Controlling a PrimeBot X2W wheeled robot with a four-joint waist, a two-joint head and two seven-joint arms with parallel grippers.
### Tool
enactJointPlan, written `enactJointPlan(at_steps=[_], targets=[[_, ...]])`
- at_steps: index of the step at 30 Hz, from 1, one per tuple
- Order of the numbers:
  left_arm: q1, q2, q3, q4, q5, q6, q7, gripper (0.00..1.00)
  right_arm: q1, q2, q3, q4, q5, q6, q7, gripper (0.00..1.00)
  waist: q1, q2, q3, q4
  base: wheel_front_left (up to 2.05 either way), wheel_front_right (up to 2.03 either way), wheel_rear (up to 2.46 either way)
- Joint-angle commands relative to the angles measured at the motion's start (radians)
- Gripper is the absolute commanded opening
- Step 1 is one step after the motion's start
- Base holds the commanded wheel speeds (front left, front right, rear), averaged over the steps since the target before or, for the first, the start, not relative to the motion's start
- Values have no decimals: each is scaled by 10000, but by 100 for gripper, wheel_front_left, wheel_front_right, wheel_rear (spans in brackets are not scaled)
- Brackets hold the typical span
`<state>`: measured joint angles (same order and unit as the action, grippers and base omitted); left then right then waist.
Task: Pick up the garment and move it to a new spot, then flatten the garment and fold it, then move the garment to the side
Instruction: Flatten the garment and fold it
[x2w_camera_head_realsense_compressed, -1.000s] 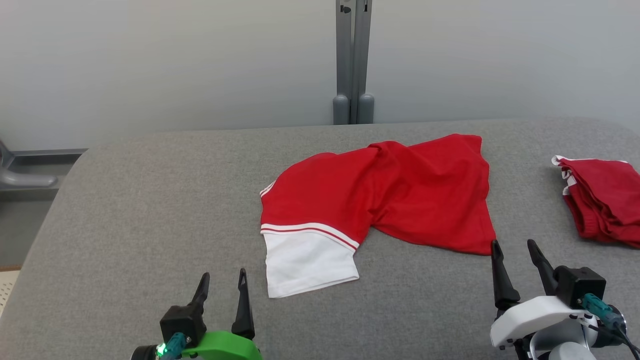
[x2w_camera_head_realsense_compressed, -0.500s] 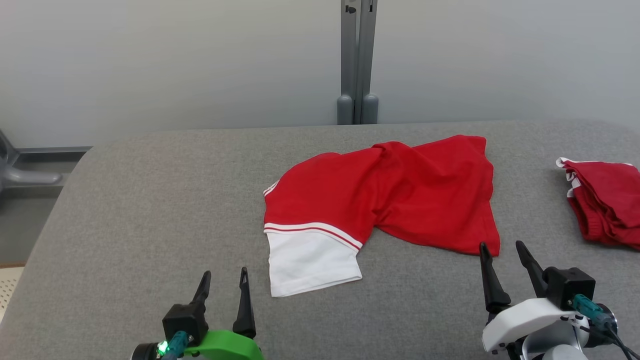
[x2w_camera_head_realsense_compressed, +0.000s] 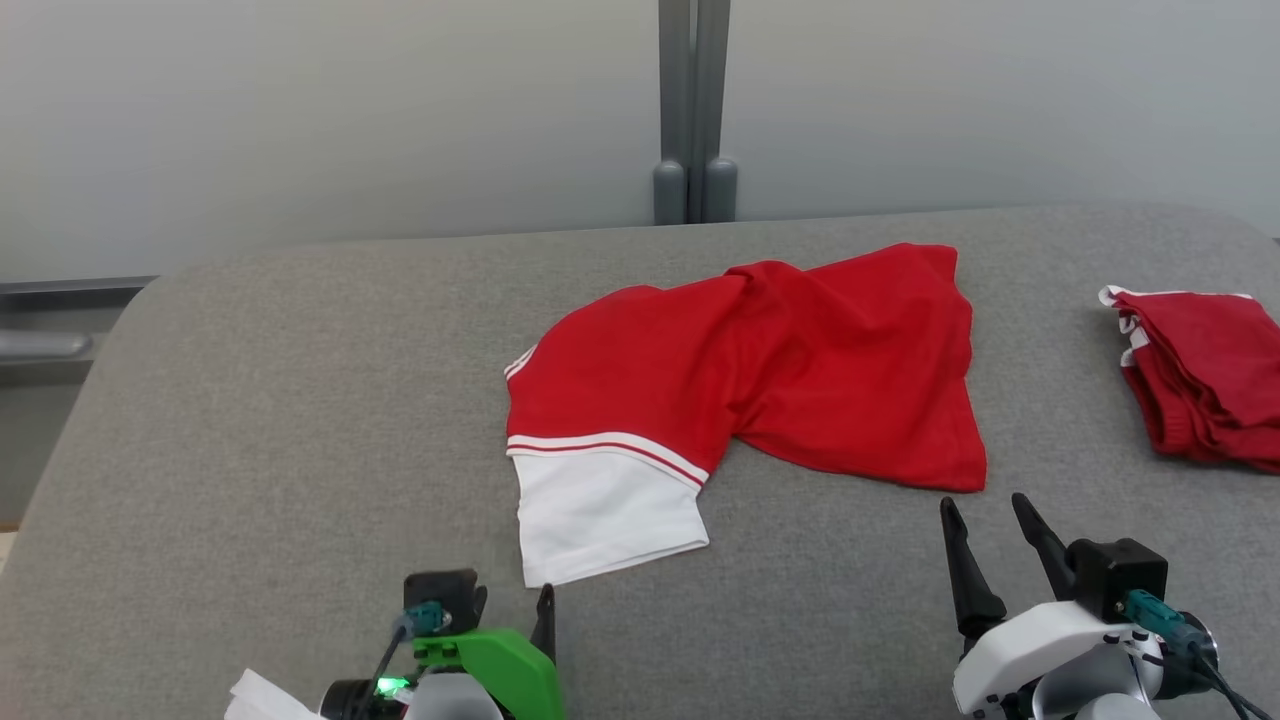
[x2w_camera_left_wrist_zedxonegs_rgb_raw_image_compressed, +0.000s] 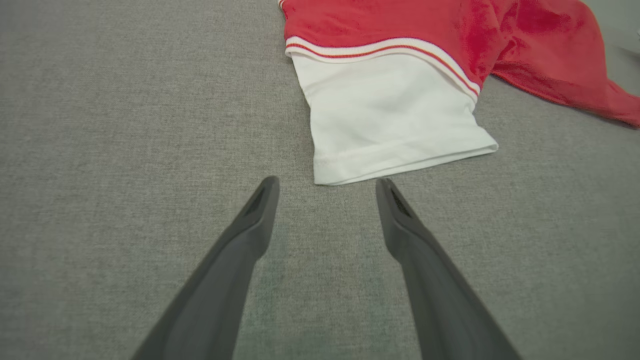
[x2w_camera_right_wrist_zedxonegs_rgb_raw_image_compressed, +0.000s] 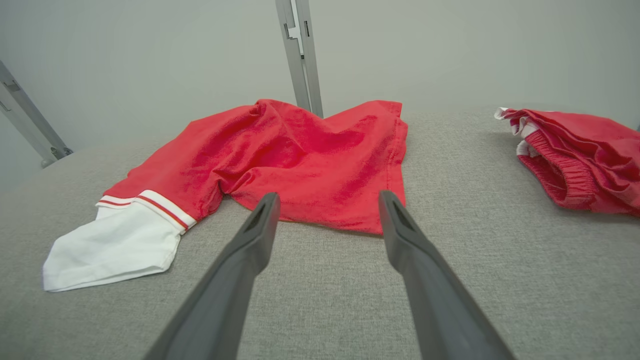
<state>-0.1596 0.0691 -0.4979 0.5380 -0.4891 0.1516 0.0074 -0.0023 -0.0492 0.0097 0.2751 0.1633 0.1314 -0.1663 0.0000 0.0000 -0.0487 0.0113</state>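
the garment (x2w_camera_head_realsense_compressed: 760, 370) is bright red, with one white sleeve (x2w_camera_head_realsense_compressed: 600, 510) and a white band with a thin red stripe (just above the sleeve). the table (x2w_camera_head_realsense_compressed: 300, 400) is plain grey. at its right edge a red pile (x2w_camera_head_realsense_compressed: 1200, 380) has white trim.

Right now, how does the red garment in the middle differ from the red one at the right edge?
The middle garment lies spread out, wrinkled; the right garment is bunched into a compact pile. The middle garment has a broad white end panel; the right garment shows only thin white trim. Both are red and rest on the grey table.
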Motion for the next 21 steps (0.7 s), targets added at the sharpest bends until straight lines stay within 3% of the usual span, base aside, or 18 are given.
enactJointPlan(at_steps=[1, 6, 19, 20, 21], targets=[[-320, -38, 61, 164, -148, 160, 199, 100, -74, -28, -6, 64, -121, -16, 69, 100, 0, 0, 237, -279, 0, 0, 0], [-755, -105, 0, 599, -389, 529, 521, 100, -94, -25, 5, 90, -185, -16, 119, 100, 0, 0, 486, -560, 0, 0, 0], [-1538, -155, -203, 1395, -706, 684, 849, 100, -503, -26, -193, 377, -206, -16, 118, 100, 0, 0, 1028, -738, 0, 0, 0], [-1585, -155, -227, 1440, -735, 703, 843, 95, -532, -26, -242, 422, -233, -16, 170, 100, 0, 0, 1064, -732, 0, 0, 0], [-1642, -158, -262, 1479, -751, 699, 832, 71, -590, -28, -315, 499, -259, -16, 212, 100, 0, 0, 1100, -721, 0, 0, 0]])
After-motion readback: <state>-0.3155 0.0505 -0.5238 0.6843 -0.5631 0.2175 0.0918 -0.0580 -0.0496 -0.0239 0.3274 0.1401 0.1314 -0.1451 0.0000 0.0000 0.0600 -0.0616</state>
